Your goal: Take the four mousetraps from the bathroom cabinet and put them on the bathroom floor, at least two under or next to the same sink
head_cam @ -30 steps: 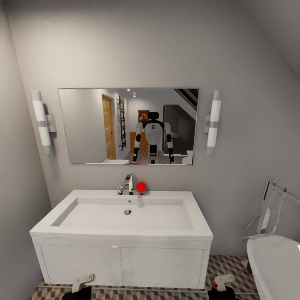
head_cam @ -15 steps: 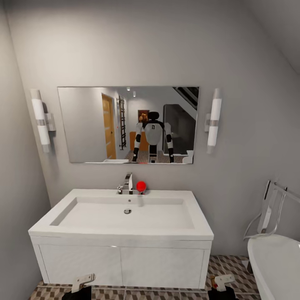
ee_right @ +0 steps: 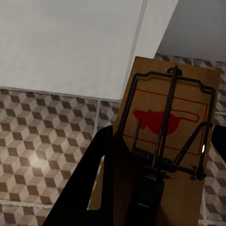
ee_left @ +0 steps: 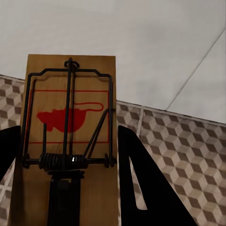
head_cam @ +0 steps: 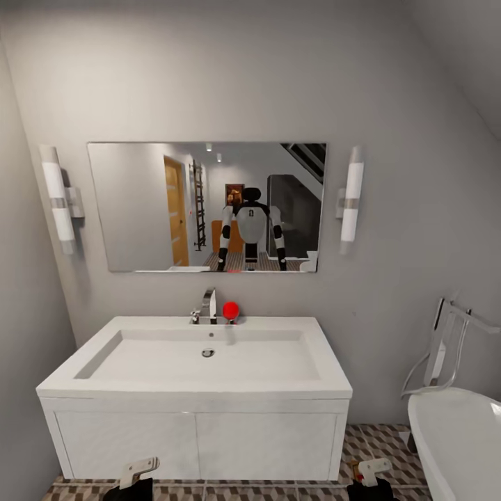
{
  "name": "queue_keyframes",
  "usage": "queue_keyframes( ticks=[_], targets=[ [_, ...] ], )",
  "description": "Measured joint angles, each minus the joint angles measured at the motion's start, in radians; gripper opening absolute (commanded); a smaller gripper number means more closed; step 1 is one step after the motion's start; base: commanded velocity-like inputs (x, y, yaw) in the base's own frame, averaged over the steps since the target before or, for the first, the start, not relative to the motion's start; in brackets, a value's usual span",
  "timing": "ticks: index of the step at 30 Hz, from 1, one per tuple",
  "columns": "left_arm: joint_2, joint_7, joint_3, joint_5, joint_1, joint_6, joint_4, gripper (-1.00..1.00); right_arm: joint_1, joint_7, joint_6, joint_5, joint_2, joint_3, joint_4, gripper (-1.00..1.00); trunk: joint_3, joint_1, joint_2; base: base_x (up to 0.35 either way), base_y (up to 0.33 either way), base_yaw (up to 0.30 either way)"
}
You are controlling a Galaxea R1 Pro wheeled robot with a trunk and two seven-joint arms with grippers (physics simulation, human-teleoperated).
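In front of the sink [head_cam: 195, 390], I carry one mousetrap in each end effector.
The wide basin is empty, its vanity doors closed; patterned bathroom floor [head_cam: 379, 445] lies below it. My left end effector [ee_left: 70, 188] grips a mousetrap [ee_left: 70, 122] by its near end, and my right end effector [ee_right: 155, 188] grips another mousetrap [ee_right: 167, 122] likewise. I judge each board light and stiff, the wire delicate, so holding the wood edges seems safest.

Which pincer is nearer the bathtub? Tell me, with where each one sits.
Right. The right pincer sits low beside the bathtub, near the vanity's right corner. The left pincer sits low before the sink vanity's left door, far across from the tub.
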Motion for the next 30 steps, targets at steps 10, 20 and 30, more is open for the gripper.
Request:
queue_keyframes(
  ticks=[10,20,30],
  targets=[
    [0.000,0.001,0.000,0.000,0.001,0.000,0.000,-1.00,0.001,0.000,0.000,0.000,0.000,0.000,0.000,-1.00,-0.030,0.038,-0.069,0.000,0.000,0.000],
    [-0.001,0.002,0.000,0.000,0.001,0.000,0.000,-1.00,0.001,0.000,0.001,0.000,0.000,0.001,0.000,-1.00,-0.061,0.077,-0.139,0.000,0.000,0.000],
    [0.000,0.002,0.000,0.000,0.001,-0.001,0.000,-1.00,0.001,0.000,0.001,0.000,0.000,0.002,0.000,-1.00,-0.093,0.115,-0.209,0.000,0.000,0.000]
  ],
)
